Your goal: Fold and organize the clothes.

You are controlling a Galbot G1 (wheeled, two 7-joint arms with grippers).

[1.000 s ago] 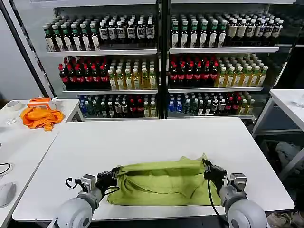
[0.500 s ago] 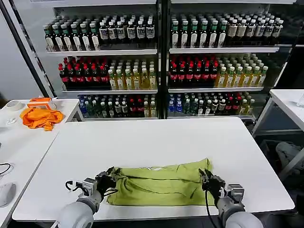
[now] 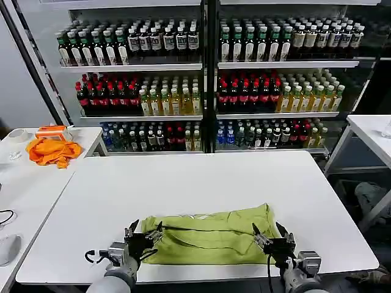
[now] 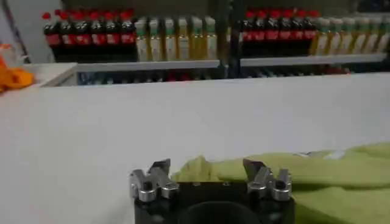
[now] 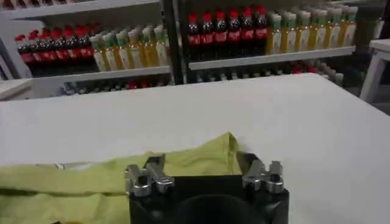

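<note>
Tools first: I see my left tool with its fingers spread and nothing between them at the T-shirt's left end, and my right tool likewise spread and empty at its right end. T-shirt lies as a folded lime band on the white surface, close to the near edge. My worry is a finger snagging a loose layer on any move and dragging the fold open, or tugging cloth over that near edge. Beyond the shirt the surface is bare toward the drink shelves
</note>
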